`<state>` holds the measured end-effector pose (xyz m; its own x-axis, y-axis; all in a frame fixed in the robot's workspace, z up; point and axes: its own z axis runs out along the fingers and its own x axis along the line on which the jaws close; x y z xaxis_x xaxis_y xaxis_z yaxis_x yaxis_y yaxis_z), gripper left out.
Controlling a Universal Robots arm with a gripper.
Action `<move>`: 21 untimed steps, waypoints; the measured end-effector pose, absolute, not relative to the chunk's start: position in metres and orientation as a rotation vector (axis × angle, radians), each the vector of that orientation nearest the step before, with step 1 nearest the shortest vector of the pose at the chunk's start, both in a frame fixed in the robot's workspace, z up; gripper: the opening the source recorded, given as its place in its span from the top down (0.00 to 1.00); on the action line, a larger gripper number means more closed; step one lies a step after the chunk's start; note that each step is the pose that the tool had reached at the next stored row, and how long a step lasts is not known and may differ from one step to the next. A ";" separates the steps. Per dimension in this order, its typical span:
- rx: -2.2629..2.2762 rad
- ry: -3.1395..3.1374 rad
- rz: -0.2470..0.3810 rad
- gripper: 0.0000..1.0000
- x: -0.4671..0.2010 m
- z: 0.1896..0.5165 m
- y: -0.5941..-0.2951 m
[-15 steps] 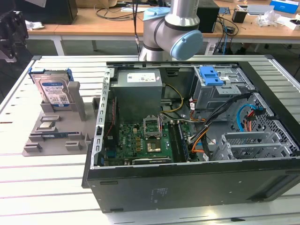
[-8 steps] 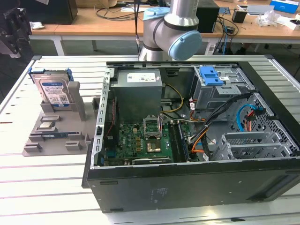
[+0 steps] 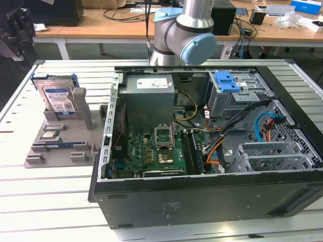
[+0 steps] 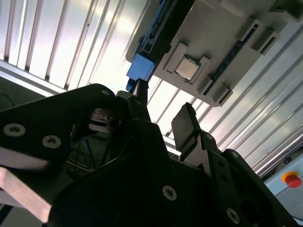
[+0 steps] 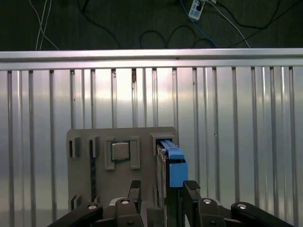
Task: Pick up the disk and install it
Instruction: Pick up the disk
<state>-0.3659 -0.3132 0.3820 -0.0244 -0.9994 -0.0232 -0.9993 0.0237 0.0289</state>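
The disk [image 3: 58, 96] stands on edge in a slot at the back of the grey holder [image 3: 60, 136], on the table at the exterior view's left; its silver face, white-and-blue label and blue side rails show. My gripper [image 3: 16, 29] hangs above and to the exterior view's left of the disk. In the first wrist view the disk's blue rail [image 5: 173, 163] runs up between the two dark fingertips of my open gripper [image 5: 163, 196]. The second wrist view shows the gripper [image 4: 163, 113] short of the blue rail [image 4: 140, 68], holding nothing.
The open computer case [image 3: 202, 196] takes up the middle and right of the table, with a power-supply box [image 3: 149, 93], motherboard [image 3: 156, 151] and a drive bay with a blue latch [image 3: 227, 80]. A square chip [image 5: 120, 151] lies in the holder [image 5: 85, 175]. The arm's base [image 3: 184, 30] stands behind the case.
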 end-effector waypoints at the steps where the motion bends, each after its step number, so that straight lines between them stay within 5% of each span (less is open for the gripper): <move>1: 2.192 -2.245 -0.058 0.52 -0.366 0.382 -0.313; 21: 2.192 -2.245 -0.058 0.52 -0.365 0.366 -0.306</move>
